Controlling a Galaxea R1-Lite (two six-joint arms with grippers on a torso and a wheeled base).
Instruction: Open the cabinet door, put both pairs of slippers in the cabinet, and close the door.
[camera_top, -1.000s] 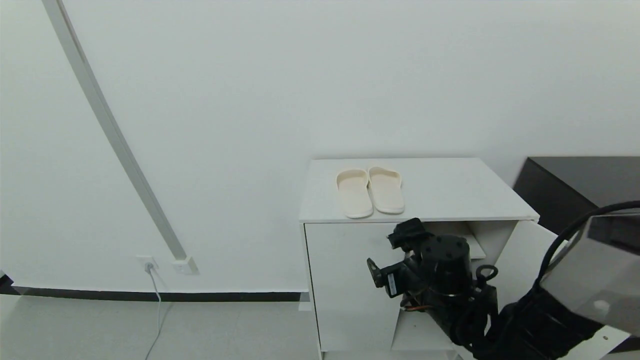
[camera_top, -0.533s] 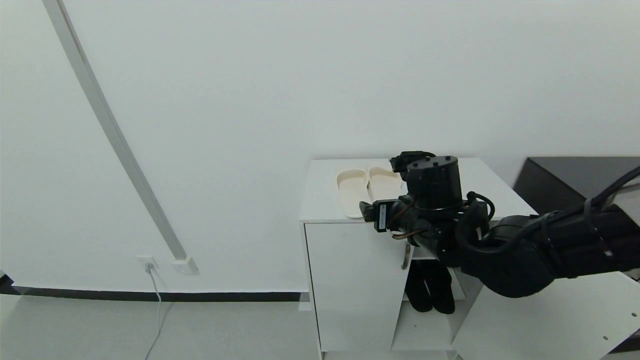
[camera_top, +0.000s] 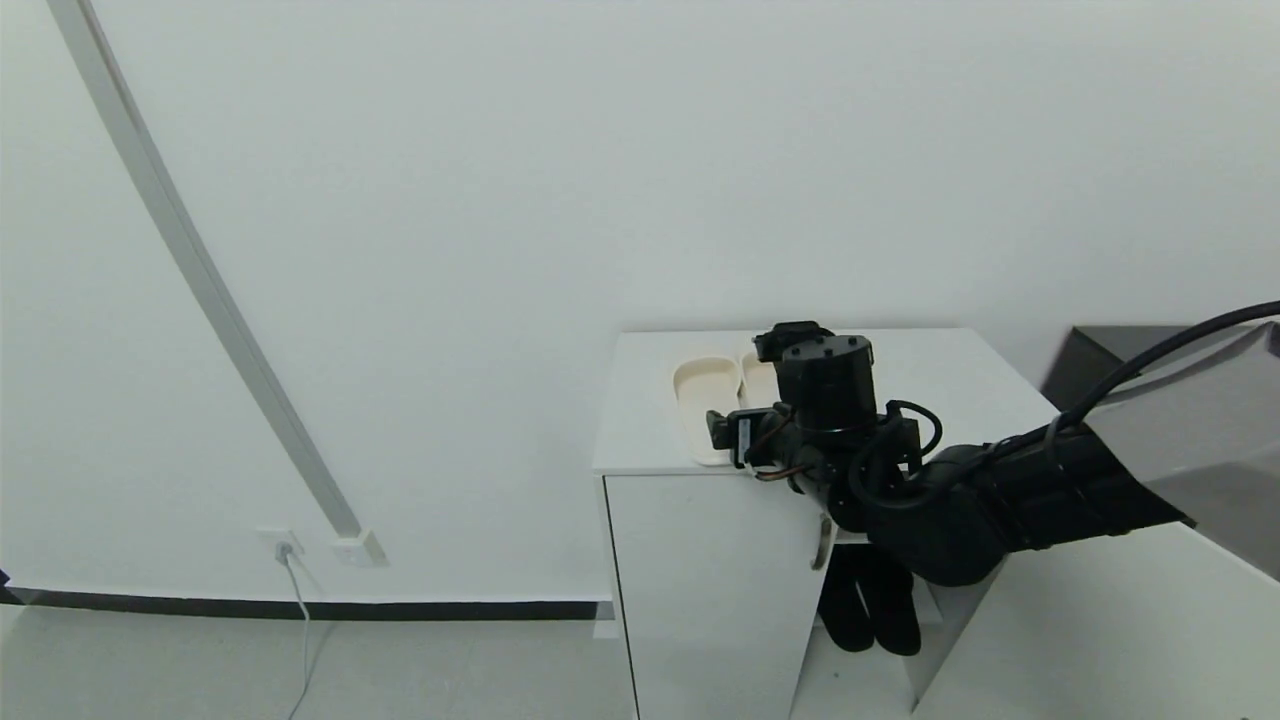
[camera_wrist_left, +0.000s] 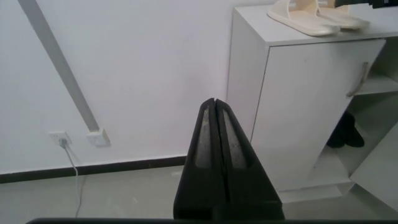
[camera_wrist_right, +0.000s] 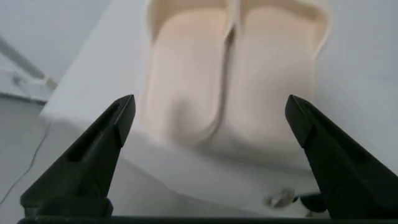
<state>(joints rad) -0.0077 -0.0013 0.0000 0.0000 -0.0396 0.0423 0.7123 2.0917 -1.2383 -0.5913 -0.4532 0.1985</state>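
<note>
A pair of cream slippers lies side by side on the white cabinet's top. My right gripper hovers just over them, open, one finger on either side of the pair and nothing between them. A pair of black slippers stands on the lower shelf inside the open right half of the cabinet. The left door is shut, its handle at its right edge. My left gripper is shut and empty, low and off to the cabinet's left.
The open right door swings out at the lower right. A dark piece of furniture stands beside the cabinet's right. On the wall at left are a slanting conduit and an outlet with a cord.
My right arm rose from the cabinet opening to the top and now hovers over the cream slippers. The black slippers stay on the shelf. The head camera shifted slightly.
</note>
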